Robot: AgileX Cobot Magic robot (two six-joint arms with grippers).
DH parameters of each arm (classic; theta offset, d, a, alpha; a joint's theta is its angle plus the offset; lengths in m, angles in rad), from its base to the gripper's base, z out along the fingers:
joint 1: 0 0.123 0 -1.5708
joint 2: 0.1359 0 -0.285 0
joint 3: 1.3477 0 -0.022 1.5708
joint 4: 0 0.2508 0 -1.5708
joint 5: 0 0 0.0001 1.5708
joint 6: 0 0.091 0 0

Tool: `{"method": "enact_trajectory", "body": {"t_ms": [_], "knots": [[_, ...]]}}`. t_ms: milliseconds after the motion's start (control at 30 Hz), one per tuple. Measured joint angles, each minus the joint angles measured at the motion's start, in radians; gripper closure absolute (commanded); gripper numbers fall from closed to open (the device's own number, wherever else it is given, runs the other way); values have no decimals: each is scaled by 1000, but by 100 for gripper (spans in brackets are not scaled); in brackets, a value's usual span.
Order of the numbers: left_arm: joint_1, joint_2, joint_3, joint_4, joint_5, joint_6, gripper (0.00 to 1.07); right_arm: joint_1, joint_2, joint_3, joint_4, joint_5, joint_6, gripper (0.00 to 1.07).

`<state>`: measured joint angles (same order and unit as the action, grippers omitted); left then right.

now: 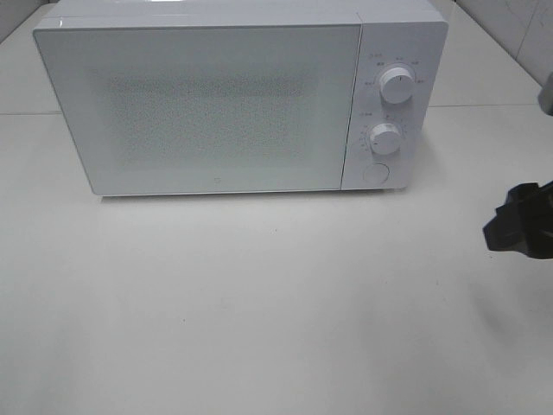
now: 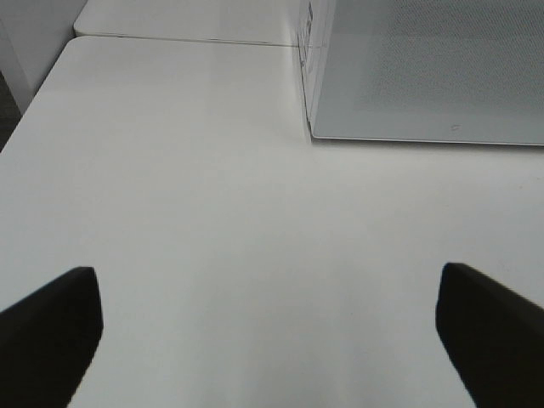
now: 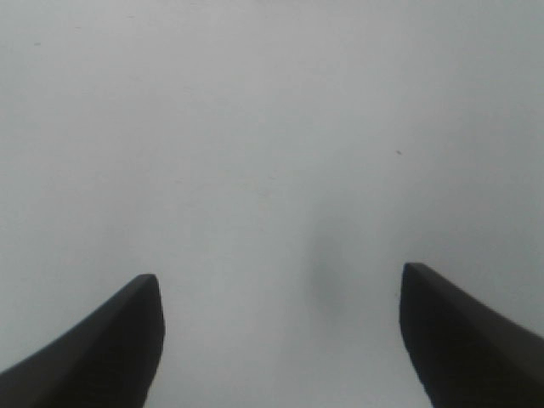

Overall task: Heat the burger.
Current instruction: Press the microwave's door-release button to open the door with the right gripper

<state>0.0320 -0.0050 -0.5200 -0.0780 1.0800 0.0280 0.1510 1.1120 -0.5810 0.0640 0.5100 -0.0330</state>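
Note:
A white microwave (image 1: pixel 225 95) stands at the back of the table with its door shut; its corner also shows in the left wrist view (image 2: pixel 425 76). The burger is out of view; nothing shows through the door's frosted window. My right gripper (image 1: pixel 510 229) is at the right edge of the exterior view, over the table right of the microwave. In the right wrist view it (image 3: pixel 280 340) is open and empty above bare table. My left gripper (image 2: pixel 268 336) is open and empty above the table left of the microwave; it is outside the exterior view.
The microwave has two round knobs, upper (image 1: pixel 397 85) and lower (image 1: pixel 384 138), and a round button (image 1: pixel 375 173) on its right panel. A white table (image 1: pixel 276 303) stretches in front. A table seam (image 2: pixel 187 38) runs behind the left side.

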Motion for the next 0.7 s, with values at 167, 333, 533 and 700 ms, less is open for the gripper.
{"method": "enact_trajectory", "body": {"t_ms": [167, 333, 533, 700], "knots": [[0, 0, 0, 0, 0, 0, 7, -99, -10, 0, -17, 91, -17, 31], [0, 0, 0, 0, 0, 0, 7, -101, -91, 0, -17, 148, -12, 31], [0, 0, 0, 0, 0, 0, 7, -101, -312, 0, -42, 261, 20, 31], [0, 0, 0, 0, 0, 0, 7, -101, -543, 31, -44, 355, 33, 31]]}}
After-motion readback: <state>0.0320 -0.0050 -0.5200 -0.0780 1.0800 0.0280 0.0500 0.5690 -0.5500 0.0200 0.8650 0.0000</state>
